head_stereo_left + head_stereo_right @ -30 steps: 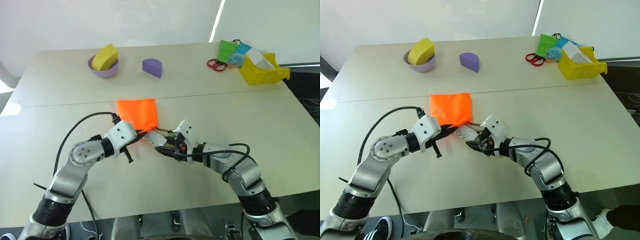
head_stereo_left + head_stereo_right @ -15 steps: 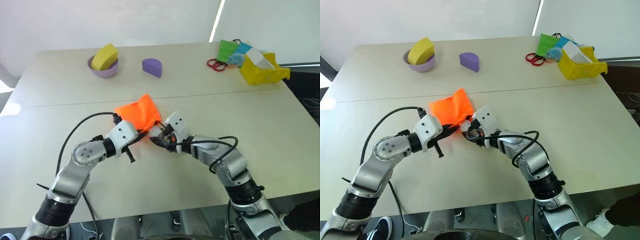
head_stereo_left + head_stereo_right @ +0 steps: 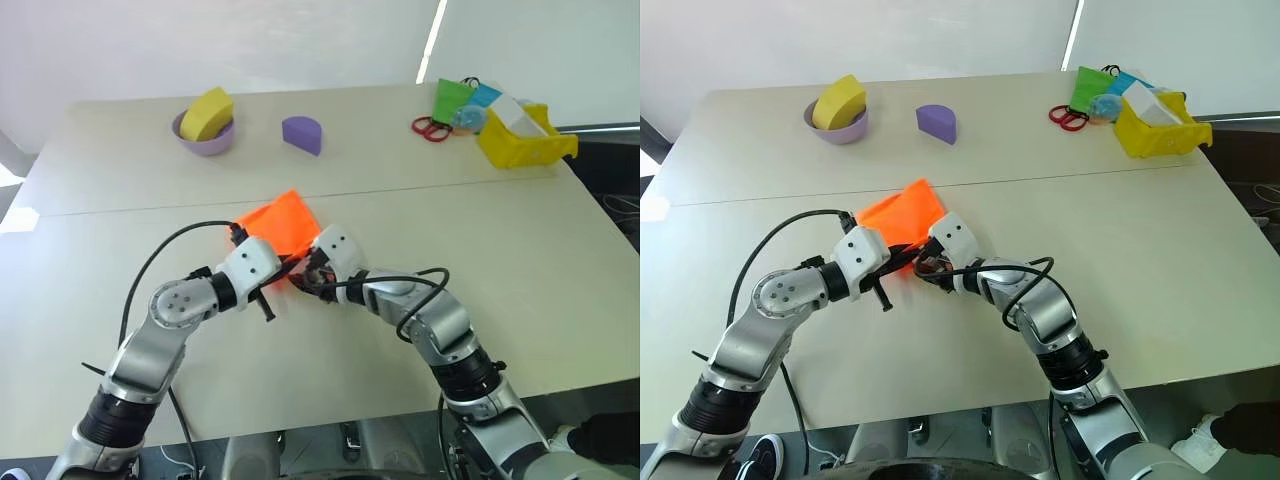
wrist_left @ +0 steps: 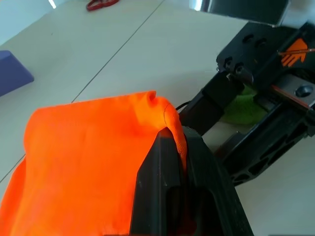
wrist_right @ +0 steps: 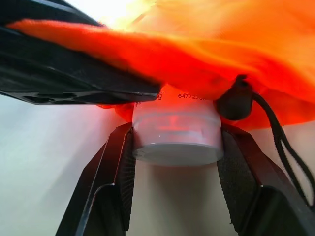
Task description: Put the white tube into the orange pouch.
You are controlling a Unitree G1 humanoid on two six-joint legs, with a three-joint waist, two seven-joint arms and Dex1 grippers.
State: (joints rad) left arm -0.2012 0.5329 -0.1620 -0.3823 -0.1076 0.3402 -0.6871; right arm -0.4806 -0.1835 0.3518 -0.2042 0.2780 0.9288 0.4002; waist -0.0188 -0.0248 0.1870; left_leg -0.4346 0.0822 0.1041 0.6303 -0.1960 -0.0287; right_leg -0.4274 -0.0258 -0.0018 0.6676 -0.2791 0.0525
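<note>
My left hand [image 4: 172, 147] is pinched shut on the mouth edge of the orange pouch [image 3: 280, 225], lifting it off the bench [image 3: 520, 260]. My right hand [image 5: 174, 162], half open, grips the white tube [image 5: 174, 135] by its cap end. The tube's body is already inside the mouth; only the cap end remains outside. Left to do: push in fully, release.

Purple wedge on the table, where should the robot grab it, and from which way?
Probably from above, pinching the purple wedge across its two flat faces rather than over its rounded edge. It rests on the table with its flat top showing, and bare table lies around it, so fingers could likely come straight down on either side without bumping the bowl.
</note>
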